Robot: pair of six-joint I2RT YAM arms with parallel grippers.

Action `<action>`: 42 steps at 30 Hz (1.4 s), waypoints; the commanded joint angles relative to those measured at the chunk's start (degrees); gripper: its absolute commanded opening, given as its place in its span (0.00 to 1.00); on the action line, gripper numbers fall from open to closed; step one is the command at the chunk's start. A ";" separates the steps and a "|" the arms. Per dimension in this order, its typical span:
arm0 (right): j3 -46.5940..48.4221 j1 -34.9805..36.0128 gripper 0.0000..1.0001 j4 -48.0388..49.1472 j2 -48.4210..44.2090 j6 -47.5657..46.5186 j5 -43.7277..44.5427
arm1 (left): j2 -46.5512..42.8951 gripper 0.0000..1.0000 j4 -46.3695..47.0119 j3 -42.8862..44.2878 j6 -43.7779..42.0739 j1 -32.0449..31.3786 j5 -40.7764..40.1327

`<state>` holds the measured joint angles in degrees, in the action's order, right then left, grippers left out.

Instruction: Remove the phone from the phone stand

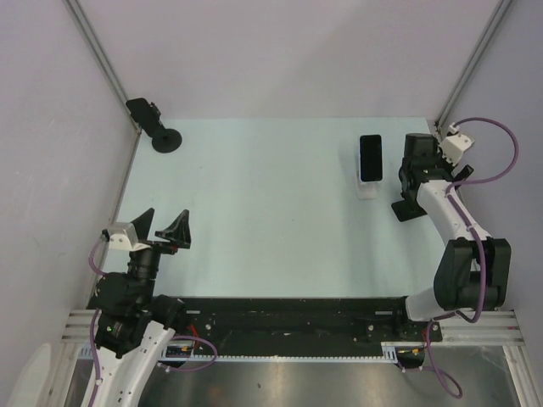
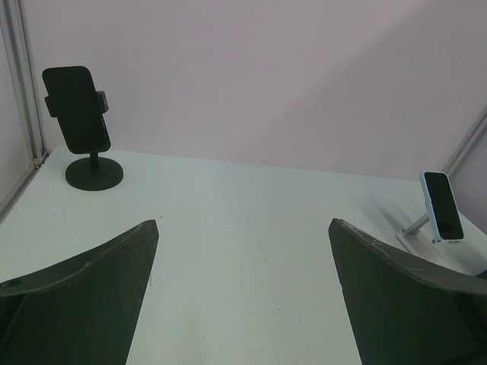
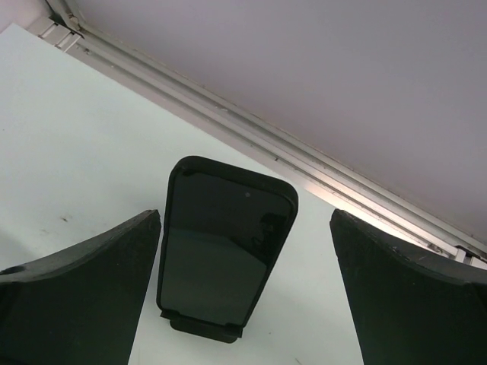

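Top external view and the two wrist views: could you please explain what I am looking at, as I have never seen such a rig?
These are two robot arms bolted at the near edge of a table. The top view looks down from above and behind them, with the left arm on the left. The other two pictures come from a camera on each wrist, so the dark shapes in their lower corners are that arm's own fingers.

Three phones stand on the table. One phone is on a white stand at the far right. A second phone is on a black stand in the far left corner.

The right gripper is open and faces the third phone, on another black stand, without touching it. The left gripper is open, close to its base. Nothing is held.
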<state>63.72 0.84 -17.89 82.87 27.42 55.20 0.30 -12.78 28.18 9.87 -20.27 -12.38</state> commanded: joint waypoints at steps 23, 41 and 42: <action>4.83 -2.60 0.94 2.08 10.03 9.32 6.41 | -8.29 1.00 0.47 0.91 -1.34 -0.38 0.60; 4.83 -1.02 0.18 3.73 -0.07 4.84 3.07 | -8.29 1.00 0.38 0.91 -1.26 -0.38 0.78; 4.83 0.46 0.15 4.17 -0.51 4.14 3.07 | -8.29 1.00 0.47 0.91 -1.26 -0.38 0.87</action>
<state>66.15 -0.69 -18.37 87.33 33.71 56.12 0.30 -12.84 28.18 9.82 -20.47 -12.25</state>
